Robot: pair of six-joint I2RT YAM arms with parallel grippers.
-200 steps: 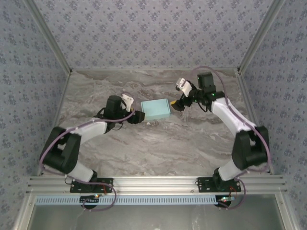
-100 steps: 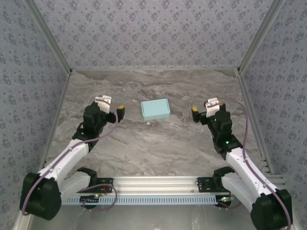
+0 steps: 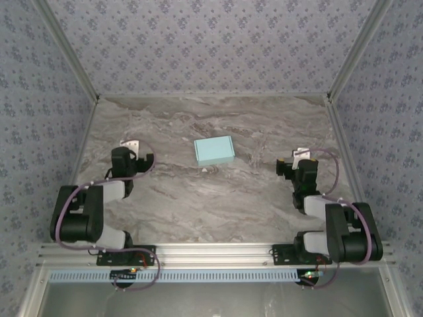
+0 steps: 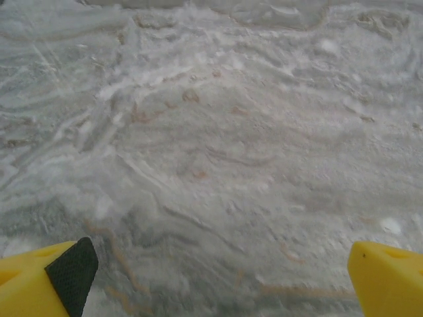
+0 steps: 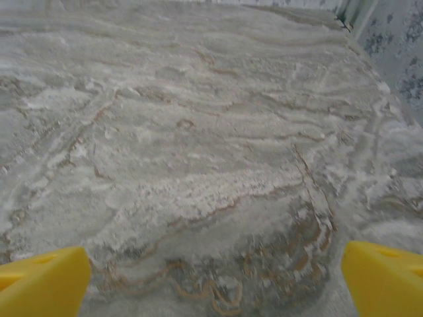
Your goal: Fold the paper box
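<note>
Near the middle of the tabletop (image 3: 218, 198), toward its far edge, the box (image 3: 214, 151) lies closed as a flat rectangle, so the folding looks finished to me, with the left hand (image 4: 221, 277) and right hand (image 5: 215, 277) wide open, empty, well apart from it.

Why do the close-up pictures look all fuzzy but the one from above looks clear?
Left wrist view: marble table looks smeary, probably because the camera sits close. Right wrist view: same blur, yellow fingertips at the bottom corners. Top external view: evenly lit and crisp, paper box casting barely any shadow.
</note>
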